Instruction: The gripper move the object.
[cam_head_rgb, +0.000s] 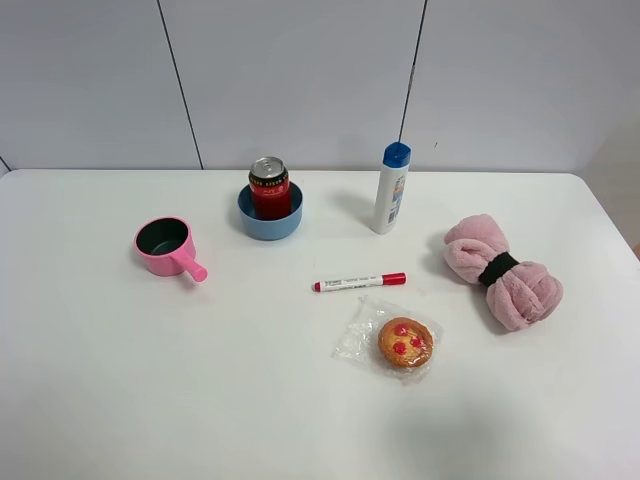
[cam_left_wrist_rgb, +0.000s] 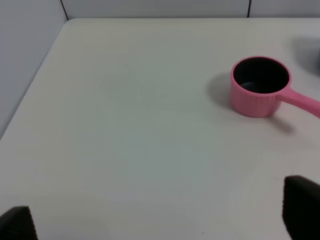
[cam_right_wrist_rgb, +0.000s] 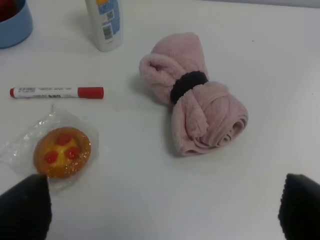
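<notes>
The red drink can (cam_head_rgb: 269, 187) with a silver top stands upright inside a blue bowl (cam_head_rgb: 270, 222) at the back of the table. Neither arm shows in the exterior high view. In the left wrist view my left gripper (cam_left_wrist_rgb: 160, 220) is open and empty, its black fingertips (cam_left_wrist_rgb: 301, 210) wide apart above bare table, with a pink pot (cam_left_wrist_rgb: 259, 86) ahead. In the right wrist view my right gripper (cam_right_wrist_rgb: 162, 210) is open and empty, its fingertips (cam_right_wrist_rgb: 25, 206) wide apart; the bowl's edge (cam_right_wrist_rgb: 12, 27) shows far off in a corner.
A pink pot with a handle (cam_head_rgb: 168, 246) sits left of the bowl. A white bottle with a blue cap (cam_head_rgb: 391, 188) stands to the bowl's right. A red-capped marker (cam_head_rgb: 358, 282), a wrapped pastry (cam_head_rgb: 403, 341) and a rolled pink towel (cam_head_rgb: 503, 270) lie in front and right.
</notes>
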